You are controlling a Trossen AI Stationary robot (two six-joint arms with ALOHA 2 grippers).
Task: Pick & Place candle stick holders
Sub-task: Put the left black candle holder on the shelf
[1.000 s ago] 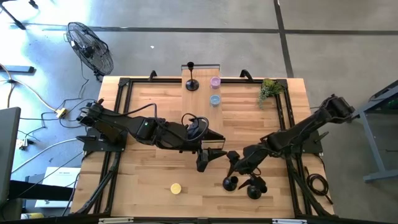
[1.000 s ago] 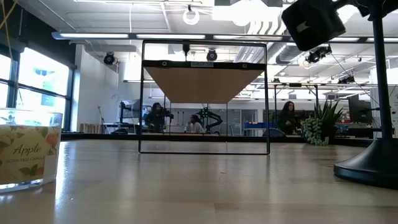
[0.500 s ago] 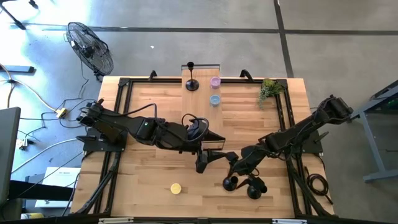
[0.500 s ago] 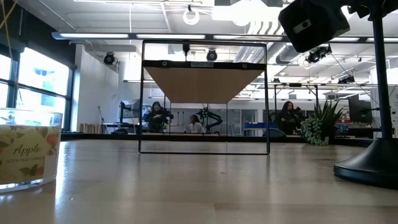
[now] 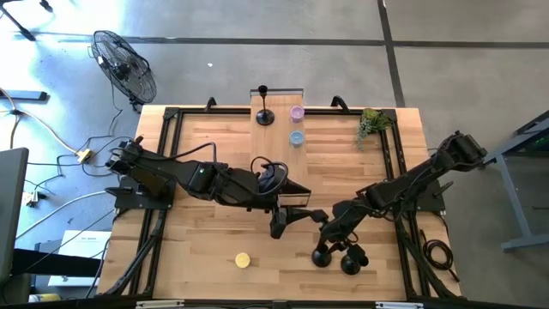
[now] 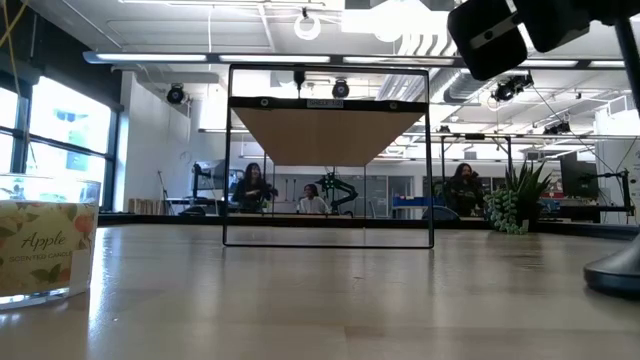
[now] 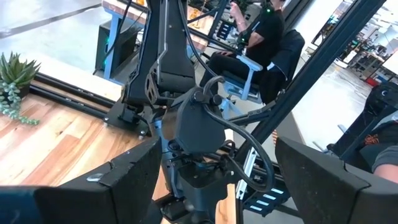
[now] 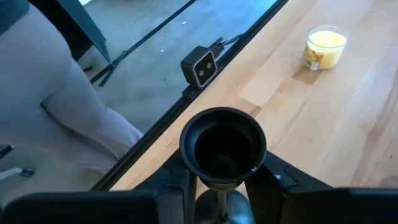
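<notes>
left gripper (image 5: 287, 216): mid-table, jaws parted, empty; right gripper (image 5: 324, 242): near front edge, jaws closed on something

On the raised shelf, one candle holder (image 5: 265, 115) stands at the far edge with two small cups (image 5: 297, 124) just right of it, and a plant (image 5: 371, 123) is on the counter farther right. Two more candle holders (image 5: 343, 257) stand near the front edge, a candle jar (image 5: 243, 259) to their left.
</notes>
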